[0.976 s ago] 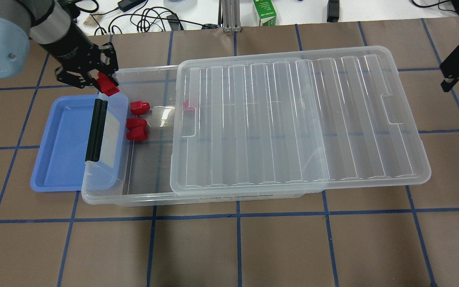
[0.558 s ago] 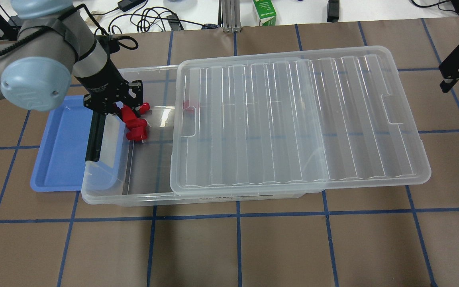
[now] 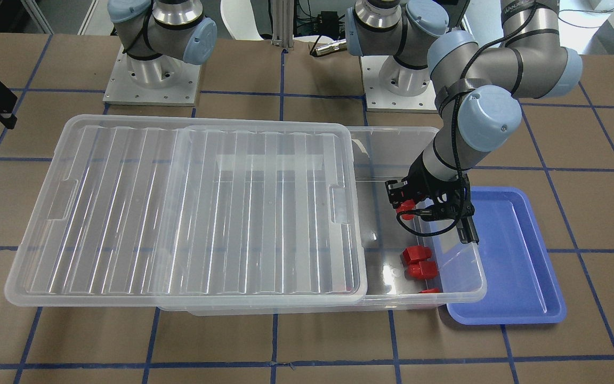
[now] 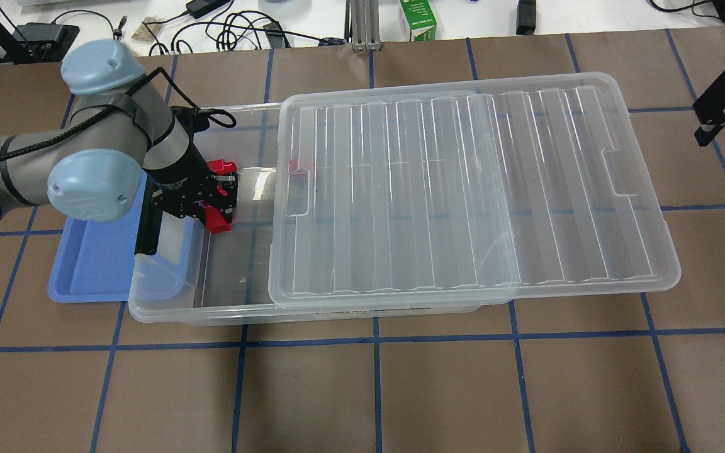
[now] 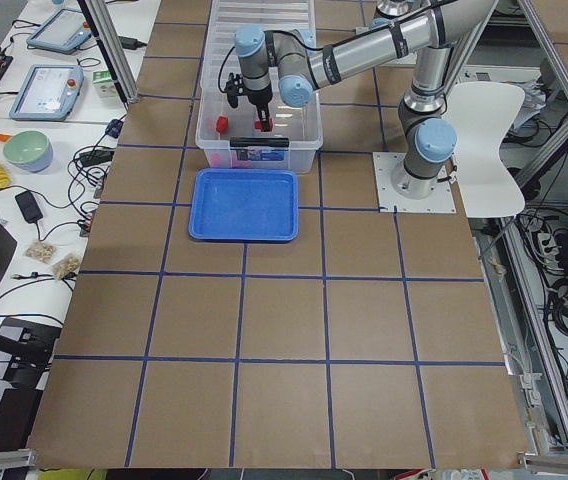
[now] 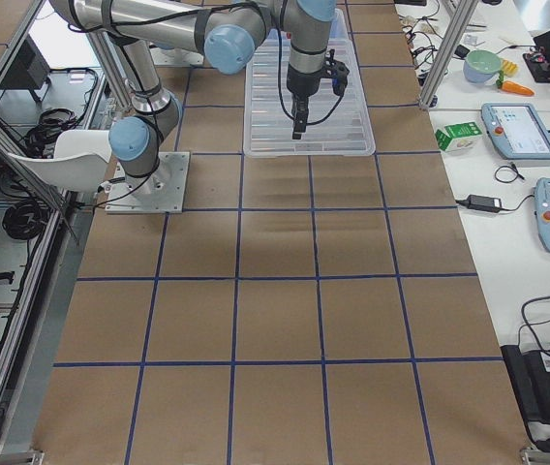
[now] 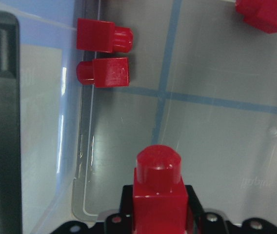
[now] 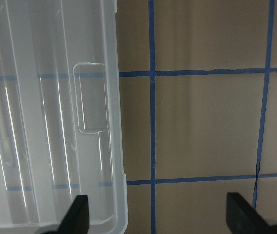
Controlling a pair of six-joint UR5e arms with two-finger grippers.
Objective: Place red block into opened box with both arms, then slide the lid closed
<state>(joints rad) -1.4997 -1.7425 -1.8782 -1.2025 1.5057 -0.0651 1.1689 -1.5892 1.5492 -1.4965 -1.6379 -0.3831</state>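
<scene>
- Front-facing view: right of centre, the left gripper (image 3: 411, 208), clenched on the red block (image 3: 406, 204), has swung from the corner of the box (image 3: 392, 130) down into its open end. Release looks like the next step.
- Overhead: the lid (image 4: 463, 189) has not budged and half-covers the box. At left, the arm hides the held block, which is hard to tell from the loose red blocks (image 4: 221, 167).
- Left side: the gripper is tiny at top centre, behind the blue tray (image 5: 244, 205), and the red block shows in its grip.
- Right side: the lid fills the top centre, and the left gripper cannot be made out.
- Left wrist: the block is clamped at bottom centre, above the box floor, with the fingers cut off.
- Right wrist: the right gripper (image 8: 158, 207) is spread wide and empty over the tabletop (image 8: 207, 122), beside the lid's notch.
</scene>
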